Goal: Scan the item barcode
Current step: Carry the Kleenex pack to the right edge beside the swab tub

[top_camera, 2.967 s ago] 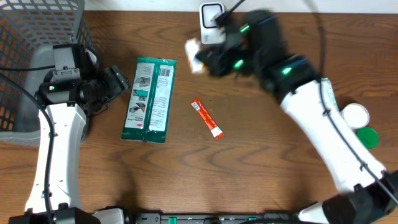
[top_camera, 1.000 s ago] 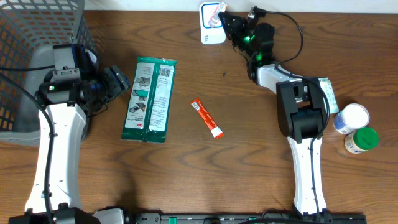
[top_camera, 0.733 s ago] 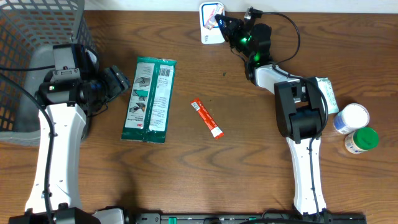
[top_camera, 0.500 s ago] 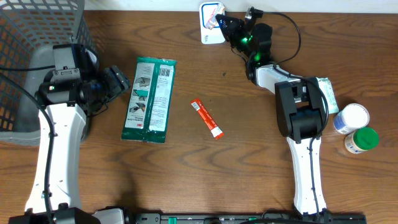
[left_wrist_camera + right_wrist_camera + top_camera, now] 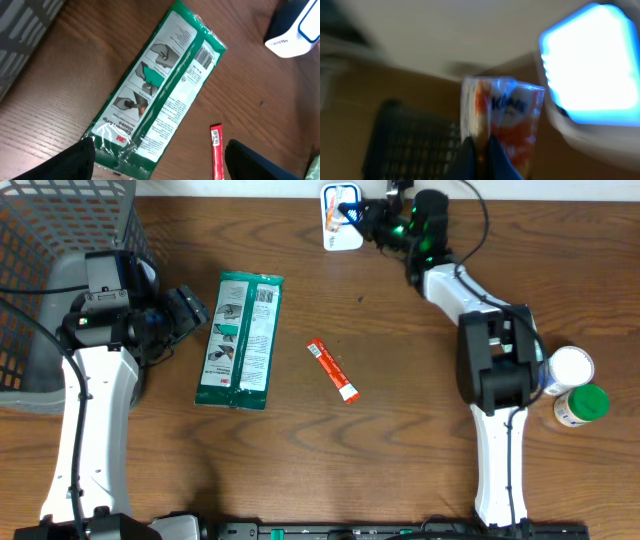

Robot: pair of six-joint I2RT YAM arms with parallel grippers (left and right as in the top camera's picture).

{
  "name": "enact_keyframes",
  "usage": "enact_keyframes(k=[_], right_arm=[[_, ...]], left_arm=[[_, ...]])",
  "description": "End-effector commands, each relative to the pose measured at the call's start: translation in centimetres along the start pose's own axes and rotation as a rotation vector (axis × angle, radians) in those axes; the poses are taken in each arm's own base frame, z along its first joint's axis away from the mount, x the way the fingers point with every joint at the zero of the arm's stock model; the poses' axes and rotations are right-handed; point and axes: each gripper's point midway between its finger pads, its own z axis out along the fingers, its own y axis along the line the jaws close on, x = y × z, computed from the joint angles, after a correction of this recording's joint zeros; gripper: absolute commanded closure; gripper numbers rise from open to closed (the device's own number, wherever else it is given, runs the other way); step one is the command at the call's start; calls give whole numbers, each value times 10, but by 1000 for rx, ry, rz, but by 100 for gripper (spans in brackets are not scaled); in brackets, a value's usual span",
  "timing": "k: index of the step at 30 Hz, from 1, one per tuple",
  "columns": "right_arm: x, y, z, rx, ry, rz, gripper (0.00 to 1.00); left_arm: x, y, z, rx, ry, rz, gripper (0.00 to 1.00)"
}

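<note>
At the far edge of the table [image 5: 400,440], a small orange-and-white packet [image 5: 338,206] is held over the white scanner [image 5: 341,238] by the right gripper [image 5: 354,213], whose fingers are clenched on it. Whether packet and scanner touch cannot be told from overhead. From the right wrist the packet [image 5: 502,120] is seen pinched at its lower edge between the dark fingers [image 5: 470,152], with the scanner [image 5: 592,65] glowing blue-white just beside it. That view is blurred, and no barcode can be made out.

The left gripper [image 5: 193,311] is positioned well apart from this, beside the grey basket [image 5: 60,240] at the left; its fingers are spread and nothing is grasped. In the left wrist view a green pack [image 5: 160,90] is laid flat with its printed side and barcode up, and a red stick [image 5: 217,150] is seen near the pack's lower right — apart from it. A white-capped bottle [image 5: 570,366] and a green-capped bottle [image 5: 586,402] are stood at the table's right edge.
</note>
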Motion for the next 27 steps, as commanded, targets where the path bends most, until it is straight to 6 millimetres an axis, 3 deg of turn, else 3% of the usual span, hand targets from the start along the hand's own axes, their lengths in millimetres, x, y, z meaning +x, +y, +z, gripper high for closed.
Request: enact_keyframes(k=[1, 6, 9, 11, 15, 18, 21, 23, 27], right_arm=[[-23, 87, -46, 101, -38, -290, 99], [-6, 120, -115, 460, -31, -486, 99], [17, 122, -164, 680, 35, -547, 99], [34, 111, -203, 846, 108, -558, 99], [67, 70, -295, 1256, 298, -491, 99], [91, 46, -343, 1464, 434, -409, 99], [109, 19, -365, 1564, 512, -341, 99], [117, 2, -368, 1580, 536, -319, 99], [116, -37, -374, 1627, 496, -313, 98]], left_arm=[[-6, -4, -4, 13, -12, 11, 19], [-6, -4, -4, 13, -12, 11, 19], [-6, -4, -4, 13, -12, 11, 19], [-6, -4, -4, 13, -12, 11, 19], [-6, -4, -4, 13, -12, 11, 19], [-6, -4, -4, 13, -12, 11, 19], [-6, -4, -4, 13, -12, 11, 19], [-6, -4, -4, 13, -12, 11, 19], [-6, -4, -4, 13, -12, 11, 19]])
